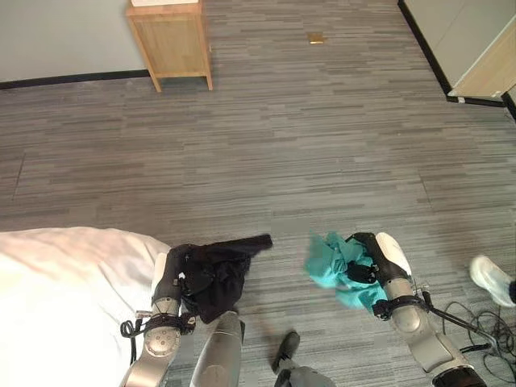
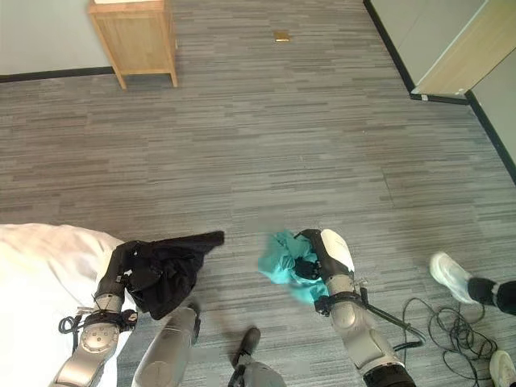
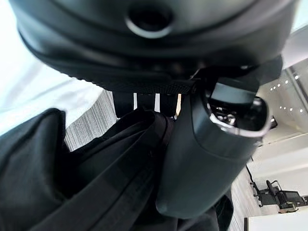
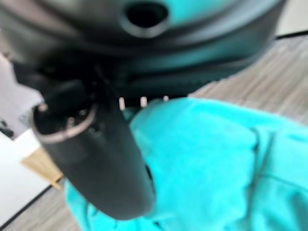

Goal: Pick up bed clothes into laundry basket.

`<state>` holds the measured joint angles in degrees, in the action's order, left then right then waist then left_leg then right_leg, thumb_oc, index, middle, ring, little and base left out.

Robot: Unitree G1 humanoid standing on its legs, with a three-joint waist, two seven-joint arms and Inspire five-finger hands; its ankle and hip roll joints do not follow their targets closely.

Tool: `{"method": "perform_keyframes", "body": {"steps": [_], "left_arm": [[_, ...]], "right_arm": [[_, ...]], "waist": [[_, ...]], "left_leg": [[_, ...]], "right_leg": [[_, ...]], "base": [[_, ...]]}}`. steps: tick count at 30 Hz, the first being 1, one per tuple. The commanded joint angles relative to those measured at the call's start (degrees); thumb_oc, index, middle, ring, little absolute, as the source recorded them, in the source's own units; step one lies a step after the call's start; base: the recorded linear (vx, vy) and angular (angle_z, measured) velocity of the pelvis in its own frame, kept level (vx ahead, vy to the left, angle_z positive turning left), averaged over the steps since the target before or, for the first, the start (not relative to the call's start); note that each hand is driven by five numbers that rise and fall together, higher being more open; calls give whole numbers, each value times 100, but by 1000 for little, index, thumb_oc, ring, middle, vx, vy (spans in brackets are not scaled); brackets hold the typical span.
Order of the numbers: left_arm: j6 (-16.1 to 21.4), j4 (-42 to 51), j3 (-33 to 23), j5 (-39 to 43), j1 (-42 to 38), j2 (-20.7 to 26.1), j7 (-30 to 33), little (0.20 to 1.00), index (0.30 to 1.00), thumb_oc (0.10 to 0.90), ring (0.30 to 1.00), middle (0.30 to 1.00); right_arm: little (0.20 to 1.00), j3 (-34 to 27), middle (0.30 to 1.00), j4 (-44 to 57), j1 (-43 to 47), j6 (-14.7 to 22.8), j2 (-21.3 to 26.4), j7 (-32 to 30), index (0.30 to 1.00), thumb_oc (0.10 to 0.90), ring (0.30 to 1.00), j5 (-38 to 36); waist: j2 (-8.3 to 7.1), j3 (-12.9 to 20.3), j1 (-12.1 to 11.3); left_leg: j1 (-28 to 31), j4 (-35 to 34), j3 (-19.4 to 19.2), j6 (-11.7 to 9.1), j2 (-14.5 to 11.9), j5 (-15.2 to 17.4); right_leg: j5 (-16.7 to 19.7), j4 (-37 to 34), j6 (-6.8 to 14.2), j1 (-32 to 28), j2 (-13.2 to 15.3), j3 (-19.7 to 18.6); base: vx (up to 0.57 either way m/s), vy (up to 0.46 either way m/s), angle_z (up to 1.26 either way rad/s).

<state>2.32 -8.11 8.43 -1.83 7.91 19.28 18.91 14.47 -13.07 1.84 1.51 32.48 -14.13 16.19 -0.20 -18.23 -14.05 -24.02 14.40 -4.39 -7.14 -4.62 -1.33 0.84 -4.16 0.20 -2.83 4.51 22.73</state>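
1. The left hand [image 1: 179, 278] has its fingers curled into a black garment [image 1: 222, 270], gripping it. The cloth bunches at the palm, and one loose corner trails out past the fingertips and away from the hand, toward the other arm.
2. The left wrist view shows the thumb [image 3: 207, 159] pressed against dark folds of this garment, so the hold looks firm rather than a light drape.
3. The right hand [image 1: 372, 262] is closed on a teal garment [image 1: 334, 264]. The cloth is wadded on the inner side of the hand, toward the left arm, and some hangs below the palm.
4. In the right wrist view the teal cloth fills the space under the thumb [image 4: 101, 163], gathered tight. Bunching it this way probably keeps it from dragging on the floor [image 1: 322, 145].
5. Both garments are held clear of the floor, each in its own hand, well apart from one another. One piece per hand lets the robot carry two in a single trip.
6. The bed [image 1: 64, 282] lies just beside the outer side of the left hand, its white cover touching or nearly touching the wrist.
7. Only the bottom edge of what looks like the white laundry basket is in sight, on top of the wooden cabinet, so the drop step appears to be ahead.
8. Far ahead of the left hand stands a wooden cabinet [image 1: 171, 36]; a person's shoe [image 1: 490, 278] is near the outer side of the right hand.
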Motion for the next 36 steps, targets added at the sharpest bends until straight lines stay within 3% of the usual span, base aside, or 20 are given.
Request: {"method": "perform_keyframes", "body": {"steps": [1, 3, 4, 5, 6, 8, 9, 10, 11, 13, 15, 16, 18, 19, 20, 22, 25, 27, 30, 36], "left_arm": [[394, 783, -522, -162, -202, 446, 320, 300, 300, 400, 300, 300], [371, 757, -577, -186, -204, 485, 359, 300, 300, 400, 300, 300], [302, 670, -606, -207, -230, 549, 426, 300, 300, 400, 300, 300], [235, 617, -686, -296, -124, 639, 389, 300, 300, 400, 300, 300], [217, 590, -691, -247, -152, 694, 441, 300, 300, 400, 300, 300], [117, 516, -654, -315, -235, 823, 423, 300, 300, 400, 300, 300], [68, 327, -517, -254, -370, 922, 417, 300, 300, 400, 300, 300], [71, 320, -514, -252, -380, 925, 418, 300, 300, 400, 300, 300], [33, 371, -491, -270, -416, 1039, 448, 300, 300, 400, 300, 300], [-6, 491, -542, -286, -466, 1182, 524, 300, 300, 400, 300, 300], [-13, 592, -584, -306, -561, 1296, 555, 300, 300, 400, 300, 300], [-29, 639, -600, -324, -619, 1289, 585, 300, 300, 400, 300, 300], [3, 704, -562, -368, -747, 1212, 652, 300, 300, 400, 300, 300], [20, 707, -486, -378, -827, 1181, 649, 300, 300, 400, 300, 300], [31, 694, -387, -374, -930, 1145, 634, 300, 300, 400, 300, 300], [65, 684, -250, -359, -1037, 1081, 567, 300, 300, 400, 300, 300], [52, 566, -118, -411, -1009, 1061, 301, 300, 300, 400, 300, 300], [40, 537, -129, -438, -975, 1071, 257, 300, 300, 400, 300, 300], [30, 501, -179, -512, -899, 1082, 182, 300, 300, 400, 300, 300], [34, 496, -193, -471, -659, 982, 165, 300, 300, 400, 300, 300]], "right_arm": [[300, -78, 300, 478, 999, 584, 14, -312, 300, 400, 300, -123], [300, -35, 300, 471, 1070, 569, -48, -302, 300, 400, 300, -88], [300, 46, 300, 396, 1257, 538, -153, -317, 300, 400, 300, -69], [300, 116, 300, 336, 1347, 543, -172, -282, 300, 400, 300, -48], [300, 112, 300, 278, 1317, 525, -300, -294, 300, 400, 300, -49], [300, 102, 300, 295, 1216, 487, -466, -275, 300, 400, 300, 31], [300, 65, 300, 73, 1199, 433, -546, -353, 300, 400, 300, 31], [300, 63, 300, 67, 1206, 434, -548, -355, 300, 400, 300, 31], [300, 49, 300, 49, 1224, 396, -636, -352, 300, 400, 300, 7], [300, 45, 300, 82, 1347, 402, -692, -436, 300, 400, 300, 38], [300, -52, 300, 115, 1297, 371, -760, -469, 300, 400, 300, 40], [300, -144, 300, 182, 1256, 359, -744, -484, 300, 400, 300, 48], [300, -308, 300, 352, 1142, 378, -699, -536, 300, 400, 300, 48], [300, -379, 300, 414, 1102, 385, -659, -546, 300, 400, 300, 40], [300, -410, 300, 431, 1076, 401, -662, -559, 300, 400, 300, -20], [300, -486, 300, 458, 1003, 403, -641, -559, 300, 400, 300, -84], [300, -612, 300, 373, 799, 389, -669, -559, 300, 400, 300, -172], [300, -623, 300, 378, 751, 372, -686, -560, 300, 400, 300, -164], [300, -637, 300, 422, 638, 320, -757, -542, 300, 400, 300, -97], [300, -612, 300, 388, 386, 286, -790, -462, 300, 400, 300, -30]], "waist": [[-126, 232, -819], [-234, 271, -931], [-386, 284, -1067], [-498, 380, -1194], [-595, 364, -1172], [-980, 479, -1221], [-1204, 531, -1149], [-1197, 539, -1170], [-1142, 510, -1100], [-782, 579, -972], [-321, 716, -833], [-180, 815, -779], [-98, 829, -626], [-84, 774, -519], [-158, 689, -450], [-348, 553, -344], [-880, 446, -202], [-932, 439, -186], [-853, 462, -138], [-880, 651, -20]], "left_leg": [[-244, -986, -545, 407, 238, -694], [-190, -1447, -650, 394, 177, -852], [-399, -1545, -663, 391, -66, -928], [-294, -1688, -696, 494, -141, -807], [-219, -1716, -738, 550, -191, -1000], [23, -1860, -556, 627, -49, -1162], [334, -1835, -434, 730, 56, -1031], [329, -1850, -448, 734, 36, -1053], [573, -1827, -360, 758, -21, -943], [998, -1867, -132, 761, -323, -740], [1199, -1878, 198, 783, -684, -607], [1257, -1939, 401, 820, -660, -570], [1558, -1940, 619, 834, -489, -407], [1673, -1940, 726, 800, -458, -365], [1801, -1940, 805, 747, -379, -275], [1861, -1940, 997, 634, -190, -216], [2386, -1940, 1210, 425, 60, 282], [2629, -1940, 1248, 389, -3, 471], [3091, -1940, 1328, 336, -292, 762], [3614, -1712, 1330, 280, -507, 1273]], "right_leg": [[-967, -84, 657, -1016, -388, -359], [-1081, -84, 710, -1163, -352, -411], [-1234, -84, 792, -1459, -333, -437], [-1247, -84, 882, -1578, -354, -418], [-1263, -37, 919, -1622, -310, -470], [-920, 431, 1152, -1517, -82, -492], [-77, 1386, 1480, -1340, 218, -452], [-53, 1377, 1480, -1322, 207, -474], [375, 2075, 1480, -1113, 301, -391], [1090, 3601, 1480, -577, 496, -171], [1021, 4715, 1480, -264, 882, 76], [814, 5095, 1480, -28, 927, -13], [394, 5485, 1480, 514, 740, 22], [276, 5343, 1480, 719, 631, 175], [20, 4909, 1439, 887, 556, 302], [-44, 3741, 1403, 914, 439, 433], [205, 1073, 1370, 1037, 312, 625], [458, 644, 1384, 1102, 295, 692], [787, 278, 1431, 1313, 352, 711], [959, 60, 1297, 835, 279, 516]], "base": [[481, 184, -70], [382, 198, -28], [473, 326, 27], [619, 441, 26], [499, 351, -15], [514, 463, -37], [427, 450, 0], [469, 416, 21], [318, 230, 36], [483, 300, 36], [406, 320, 62], [444, 448, 45], [481, 337, 56], [469, 139, 109], [432, 69, 130], [362, -41, 98], [530, -172, 97], [455, -116, 69], [451, -108, 51], [374, -60, 30]]}}
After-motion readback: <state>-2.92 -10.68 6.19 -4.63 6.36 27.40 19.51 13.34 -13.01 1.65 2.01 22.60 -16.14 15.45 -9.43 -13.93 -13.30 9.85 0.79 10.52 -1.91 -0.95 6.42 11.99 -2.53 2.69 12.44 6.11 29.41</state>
